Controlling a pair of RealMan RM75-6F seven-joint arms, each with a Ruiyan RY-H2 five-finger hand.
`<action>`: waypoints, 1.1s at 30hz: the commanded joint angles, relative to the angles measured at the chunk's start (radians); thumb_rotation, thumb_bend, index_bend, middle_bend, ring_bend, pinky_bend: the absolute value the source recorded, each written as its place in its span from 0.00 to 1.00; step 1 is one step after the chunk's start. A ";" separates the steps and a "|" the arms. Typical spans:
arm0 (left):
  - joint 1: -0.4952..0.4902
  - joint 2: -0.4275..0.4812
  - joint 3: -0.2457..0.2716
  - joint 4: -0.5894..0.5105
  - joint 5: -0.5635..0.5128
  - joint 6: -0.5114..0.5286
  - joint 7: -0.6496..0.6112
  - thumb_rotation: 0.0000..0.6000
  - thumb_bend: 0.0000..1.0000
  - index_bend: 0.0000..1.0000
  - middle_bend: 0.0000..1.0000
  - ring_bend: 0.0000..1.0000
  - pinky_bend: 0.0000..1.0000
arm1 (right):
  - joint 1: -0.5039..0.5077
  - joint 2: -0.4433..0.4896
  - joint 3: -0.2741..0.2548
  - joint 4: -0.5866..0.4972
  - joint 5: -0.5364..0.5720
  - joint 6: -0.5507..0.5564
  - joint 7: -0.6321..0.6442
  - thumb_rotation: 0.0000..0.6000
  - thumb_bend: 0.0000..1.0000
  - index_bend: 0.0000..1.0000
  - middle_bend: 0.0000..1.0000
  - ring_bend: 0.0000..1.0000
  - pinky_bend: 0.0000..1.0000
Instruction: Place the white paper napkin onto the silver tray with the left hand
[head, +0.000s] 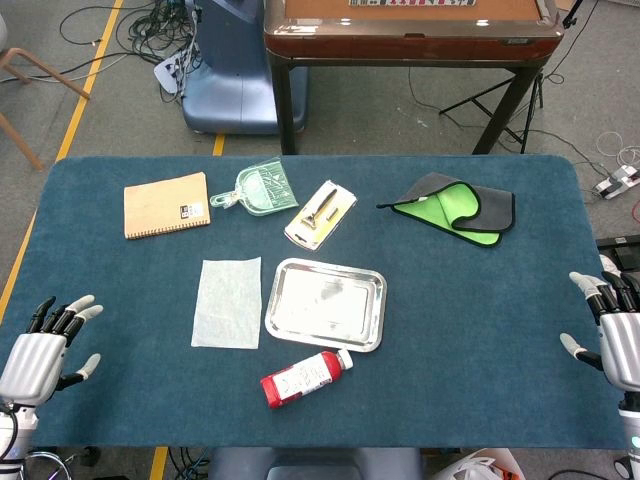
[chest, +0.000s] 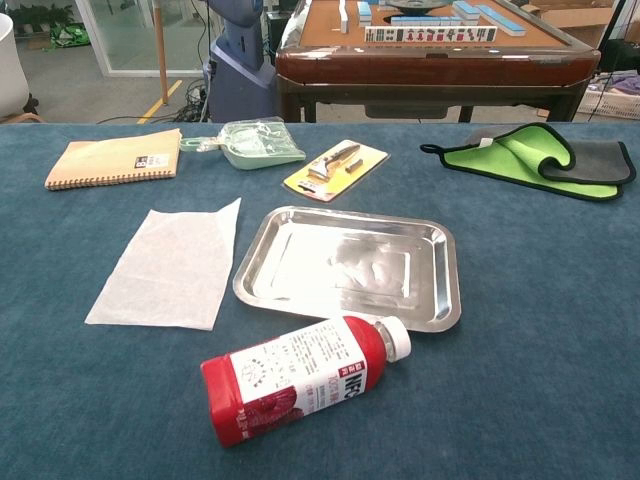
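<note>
The white paper napkin (head: 227, 302) (chest: 172, 266) lies flat on the blue table, just left of the silver tray (head: 283, 277) (chest: 440, 300), which holds nothing. My left hand (head: 45, 350) hovers at the table's front left corner, fingers spread and holding nothing, well left of the napkin. My right hand (head: 618, 335) is at the far right edge, also open with nothing in it. Neither hand shows in the chest view.
A red juice bottle (head: 305, 377) (chest: 302, 378) lies on its side in front of the tray. Behind are a tan notebook (head: 166, 204), a green dustpan (head: 258, 188), a yellow carded tool (head: 321, 213) and a green-and-grey cloth (head: 457, 208). A wooden table (head: 410, 30) stands beyond.
</note>
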 joint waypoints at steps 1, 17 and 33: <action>-0.035 0.004 0.002 0.010 0.028 -0.035 -0.028 1.00 0.25 0.24 0.17 0.17 0.04 | 0.002 0.007 0.001 -0.007 0.000 -0.003 -0.005 1.00 0.05 0.20 0.26 0.14 0.14; -0.230 -0.085 0.014 0.122 0.140 -0.216 -0.109 1.00 0.25 0.28 0.20 0.21 0.07 | 0.006 -0.002 -0.008 -0.006 0.007 -0.027 0.000 1.00 0.05 0.20 0.26 0.14 0.14; -0.348 -0.237 0.025 0.203 0.096 -0.364 -0.107 1.00 0.25 0.26 0.20 0.21 0.07 | -0.010 -0.001 -0.012 0.007 0.024 -0.020 0.017 1.00 0.05 0.20 0.26 0.14 0.14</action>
